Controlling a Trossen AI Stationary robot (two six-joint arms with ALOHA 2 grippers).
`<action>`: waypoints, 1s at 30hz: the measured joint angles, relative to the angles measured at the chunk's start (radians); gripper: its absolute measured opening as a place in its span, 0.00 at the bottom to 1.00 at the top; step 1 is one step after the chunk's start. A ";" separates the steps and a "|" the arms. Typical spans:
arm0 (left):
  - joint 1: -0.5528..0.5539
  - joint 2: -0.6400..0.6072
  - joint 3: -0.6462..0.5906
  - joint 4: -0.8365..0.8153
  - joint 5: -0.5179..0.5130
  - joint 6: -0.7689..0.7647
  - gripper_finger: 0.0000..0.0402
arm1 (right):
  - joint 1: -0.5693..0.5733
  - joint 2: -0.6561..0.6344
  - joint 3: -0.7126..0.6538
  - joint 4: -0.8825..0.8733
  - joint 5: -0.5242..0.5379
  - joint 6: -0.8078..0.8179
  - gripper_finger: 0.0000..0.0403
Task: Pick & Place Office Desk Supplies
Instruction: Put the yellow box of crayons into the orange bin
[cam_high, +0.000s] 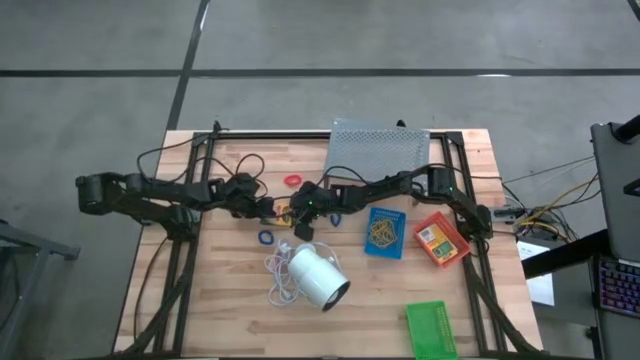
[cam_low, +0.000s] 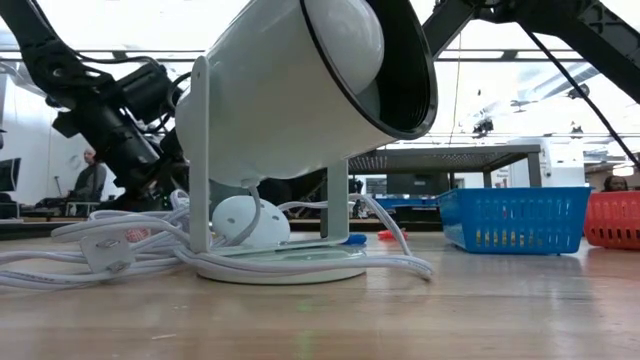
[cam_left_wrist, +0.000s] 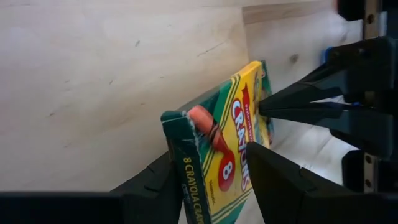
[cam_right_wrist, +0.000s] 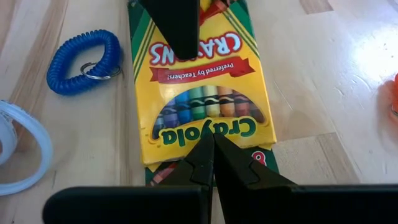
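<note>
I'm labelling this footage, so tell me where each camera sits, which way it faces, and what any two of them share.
High view: overhead, looking straight down on the table; both arms meet mid-table.
Low view: at tabletop height, looking across past the white lamp at the blue tray; arm links overhead.
Left wrist view: on the left arm, facing the crayon box between the left gripper fingers.
Right wrist view: on the right arm, the shut right gripper pointing at that box, beside a blue coil loop.
Shared: both wrist views show the crayon box.

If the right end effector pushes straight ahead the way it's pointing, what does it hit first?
The crayon box: the shut right end effector already sits at its near edge. Beyond it, the left end effector grips the box's far end.
</note>
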 joint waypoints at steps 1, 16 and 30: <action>0.000 0.000 0.000 0.002 -0.001 0.000 0.42 | 0.000 0.000 0.000 0.000 0.000 0.000 0.02; 0.001 -0.003 0.001 0.017 0.010 -0.001 0.21 | 0.000 0.000 -0.001 0.002 0.000 0.000 0.02; 0.001 -0.003 0.004 0.020 0.023 0.000 0.14 | 0.010 -0.037 -0.005 -0.012 0.008 -0.024 0.02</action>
